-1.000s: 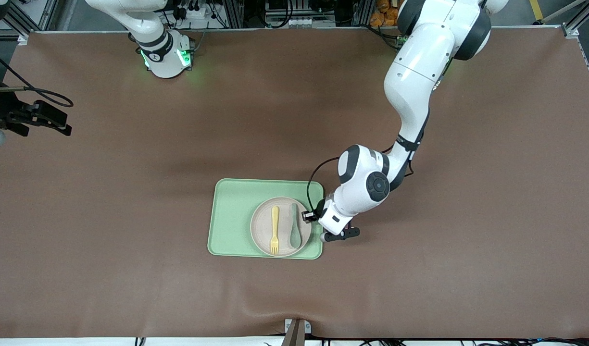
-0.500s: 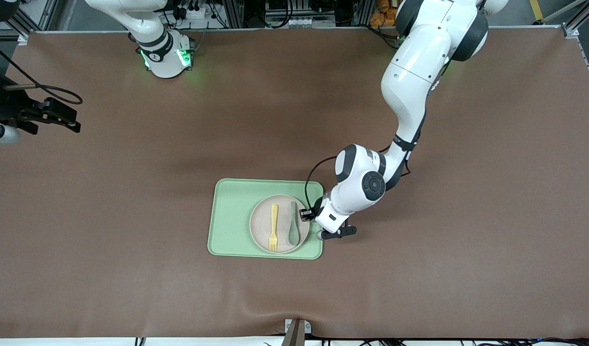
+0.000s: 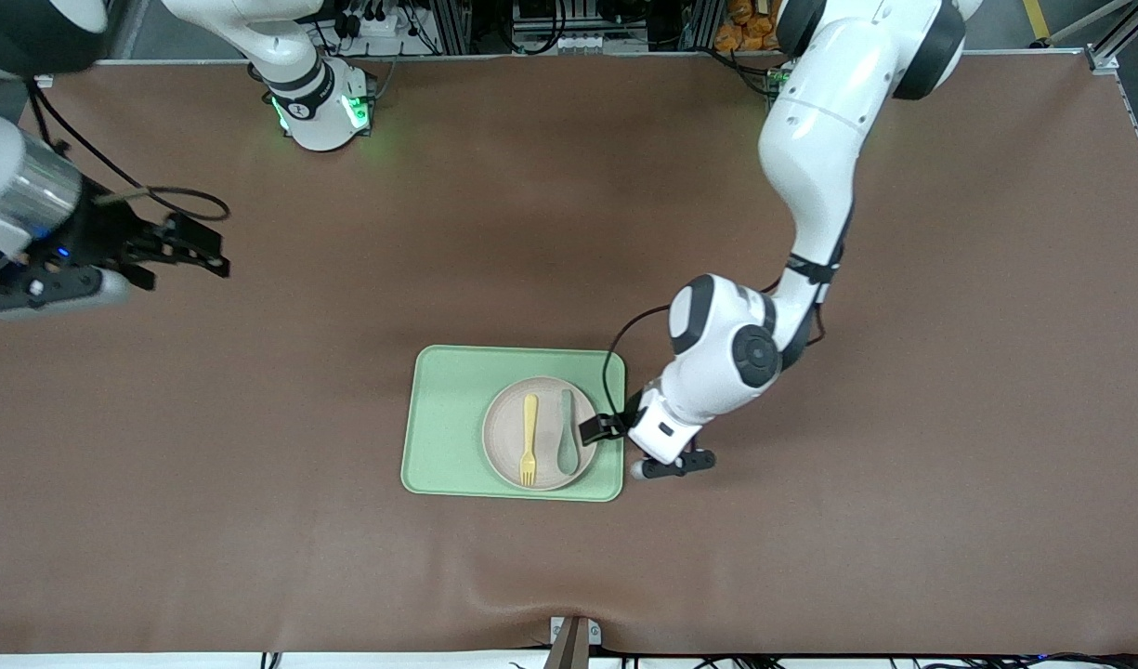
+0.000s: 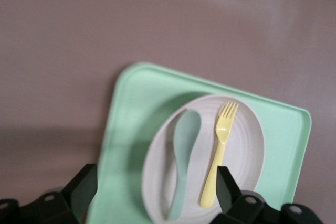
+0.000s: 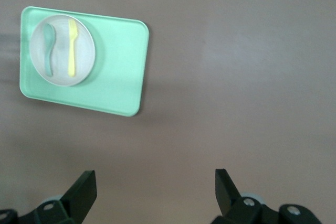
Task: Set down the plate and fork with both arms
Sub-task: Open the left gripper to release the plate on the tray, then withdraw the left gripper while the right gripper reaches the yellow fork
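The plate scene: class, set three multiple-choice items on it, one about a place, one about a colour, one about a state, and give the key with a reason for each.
1. Where does the plate sit?
A. on the green tray
B. on the bare table
C. in the right tool

2. What colour is the fork?
A. red
B. pale yellow
C. black

3. How does the left tool stand?
A. shut on the fork
B. shut on the spoon
C. open, holding nothing

Key: 1 A, the plate lies within the tray's rim, toward the left arm's end of it. 2 B, the fork on the plate is pale yellow beside the grey-green spoon. 3 C, the left wrist view shows its fingers spread apart over the tray with nothing between them; the right tool is likewise open, over bare table toward the right arm's end.
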Action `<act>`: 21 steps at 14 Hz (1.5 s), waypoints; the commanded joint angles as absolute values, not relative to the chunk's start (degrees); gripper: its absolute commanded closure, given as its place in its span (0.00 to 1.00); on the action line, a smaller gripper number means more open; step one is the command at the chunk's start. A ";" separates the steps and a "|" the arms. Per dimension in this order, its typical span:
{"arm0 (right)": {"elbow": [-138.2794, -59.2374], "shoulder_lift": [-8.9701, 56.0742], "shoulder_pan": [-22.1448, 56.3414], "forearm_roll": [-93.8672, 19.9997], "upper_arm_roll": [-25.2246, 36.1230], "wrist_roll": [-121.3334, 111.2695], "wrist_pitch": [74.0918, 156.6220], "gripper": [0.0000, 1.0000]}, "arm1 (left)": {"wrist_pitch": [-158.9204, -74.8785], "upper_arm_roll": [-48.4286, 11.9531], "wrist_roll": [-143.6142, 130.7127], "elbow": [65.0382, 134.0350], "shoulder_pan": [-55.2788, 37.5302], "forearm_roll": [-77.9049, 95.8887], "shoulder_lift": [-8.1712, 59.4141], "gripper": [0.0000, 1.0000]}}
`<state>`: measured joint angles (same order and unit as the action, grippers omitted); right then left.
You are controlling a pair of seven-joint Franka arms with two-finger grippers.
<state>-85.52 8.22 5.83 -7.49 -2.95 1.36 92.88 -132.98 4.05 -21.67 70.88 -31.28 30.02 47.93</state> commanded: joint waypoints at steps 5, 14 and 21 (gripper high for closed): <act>-64.37 30.90 16.60 -8.00 -2.55 15.98 98.08 0.00 | -105.95 8.17 -21.71 72.86 -19.37 20.30 30.60 0.00; -61.17 47.18 26.00 -2.12 -2.20 24.77 119.50 0.00 | -83.16 7.91 -19.25 73.91 -11.34 6.78 15.48 0.00; -59.15 55.28 34.27 -1.05 4.03 24.87 123.93 0.11 | -82.62 8.17 -17.41 75.23 -9.76 3.53 12.92 0.00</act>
<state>-62.88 52.87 31.45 -1.81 0.57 24.17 124.66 -82.32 8.48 -18.16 73.46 -9.73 6.22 14.60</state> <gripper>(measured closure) 0.044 0.000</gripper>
